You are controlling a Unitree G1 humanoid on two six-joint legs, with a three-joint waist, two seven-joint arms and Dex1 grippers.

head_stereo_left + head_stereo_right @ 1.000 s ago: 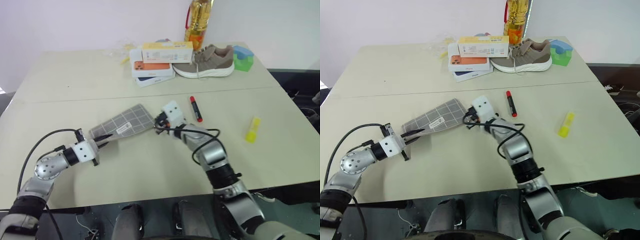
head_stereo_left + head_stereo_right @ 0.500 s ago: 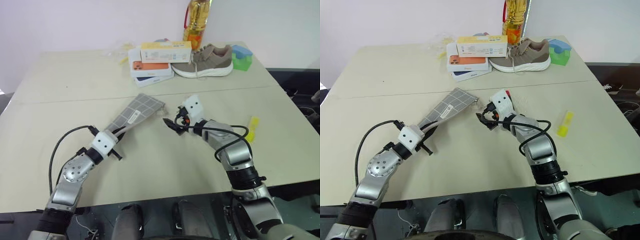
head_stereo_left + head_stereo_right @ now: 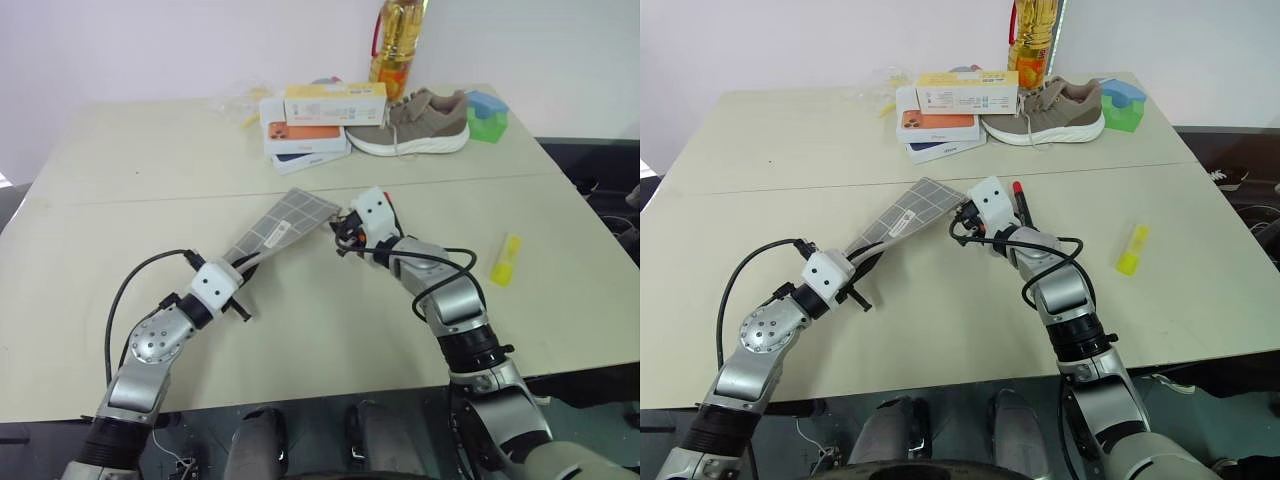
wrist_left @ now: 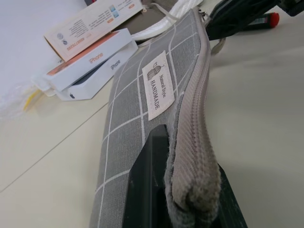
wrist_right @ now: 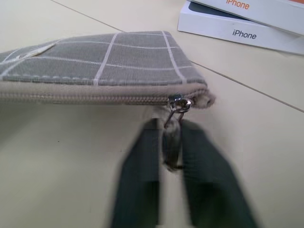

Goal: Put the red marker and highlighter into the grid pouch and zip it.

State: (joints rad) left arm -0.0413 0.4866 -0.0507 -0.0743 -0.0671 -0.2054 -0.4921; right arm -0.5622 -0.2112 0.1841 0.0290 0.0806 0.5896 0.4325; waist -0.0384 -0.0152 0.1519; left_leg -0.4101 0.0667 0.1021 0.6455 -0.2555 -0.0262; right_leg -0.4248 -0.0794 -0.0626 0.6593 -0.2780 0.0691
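1. 1 beige table (image 3: 130, 180) carries everything; a seam line crosses it from side to side
2. 1 tan sneaker (image 3: 415, 122) lies at the far edge, with 1 bottle of yellow oil (image 3: 392, 45) standing just behind it
3. 3 phone boxes (image 3: 308, 125) sit in a loose stack left of the sneaker, the top one pale with an orange stripe, the middle one orange, the bottom one dark blue; nothing shows what is inside them
4. 1 grid pouch (image 3: 285, 222) is held at a tilt near the table's middle, its near end up in the left gripper (image 3: 238, 273), whose 2 fingers are clamped on that end; its white label reads HANDMADE in the left wrist view
5. The pouch's zip runs closed along the whole edge seen in the right wrist view; what is inside it cannot be told
6. 1 green block (image 3: 488, 124) with a blue piece on top sits right of the sneaker
7. 1 highlighter (image 3: 505, 259) lies alone on the right side of the table, well apart from the pouch
8. 1 red marker (image 3: 1020, 199) lies on the table just behind the right arm, near the pouch's far corner
9. The right gripper (image 5: 167, 142) has its 2 fingers pinched narrow on the 1 zipper pull (image 5: 175, 109) at the pouch's far corner
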